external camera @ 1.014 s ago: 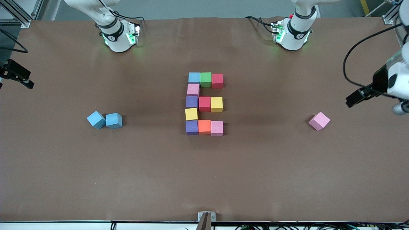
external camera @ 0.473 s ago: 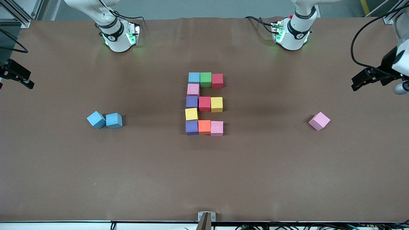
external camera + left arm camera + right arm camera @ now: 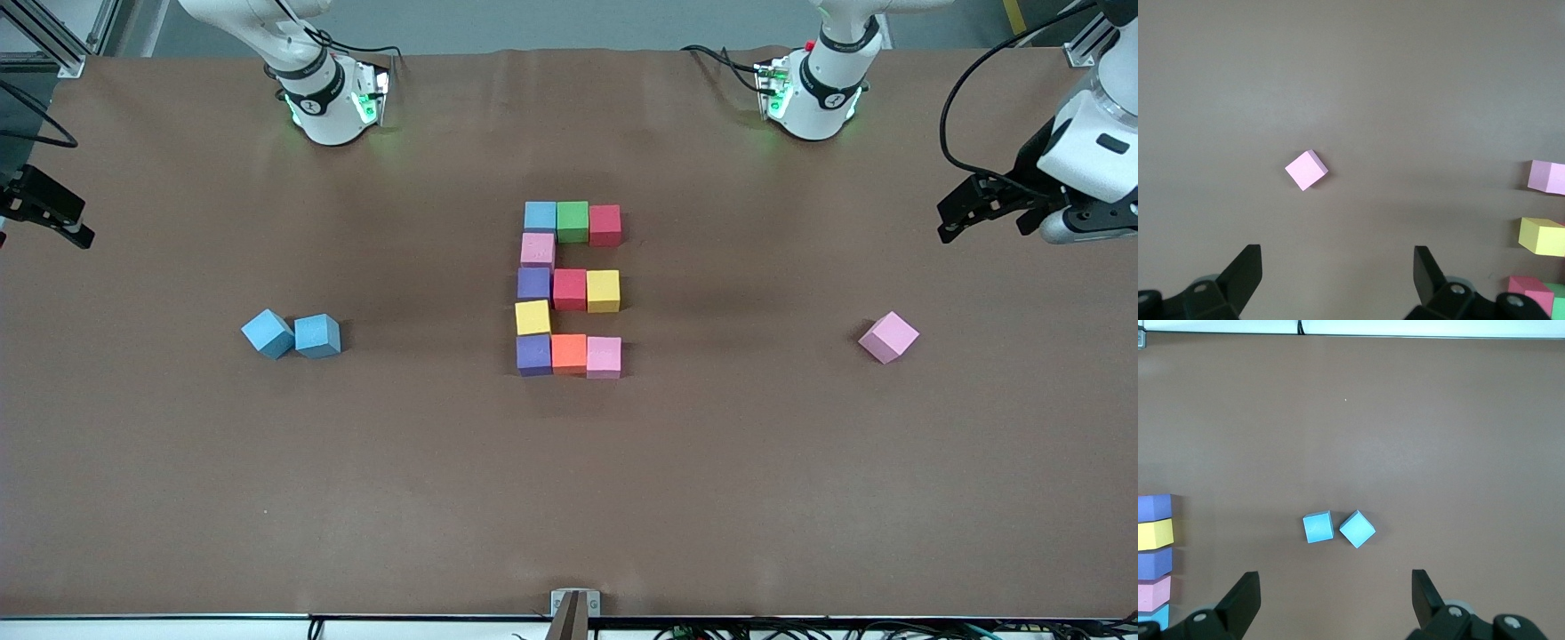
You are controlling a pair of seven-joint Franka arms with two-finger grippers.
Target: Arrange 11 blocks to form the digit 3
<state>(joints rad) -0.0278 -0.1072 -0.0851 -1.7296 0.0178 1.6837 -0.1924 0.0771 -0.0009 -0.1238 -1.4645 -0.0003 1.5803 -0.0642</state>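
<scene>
Pink block (image 3: 1306,170) on table below released left jaws (image 3: 1338,280); right jaws (image 3: 1336,599) released.

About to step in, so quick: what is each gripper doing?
Left gripper: open, holding nothing.
Right gripper: open, holding nothing.

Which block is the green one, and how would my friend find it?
Look at the tight cluster of blocks in the middle of the brown table. Its row farthest from the front camera holds three blocks. The green block is the middle one, between a blue block and a red block, and it is the only green on the table.
</scene>
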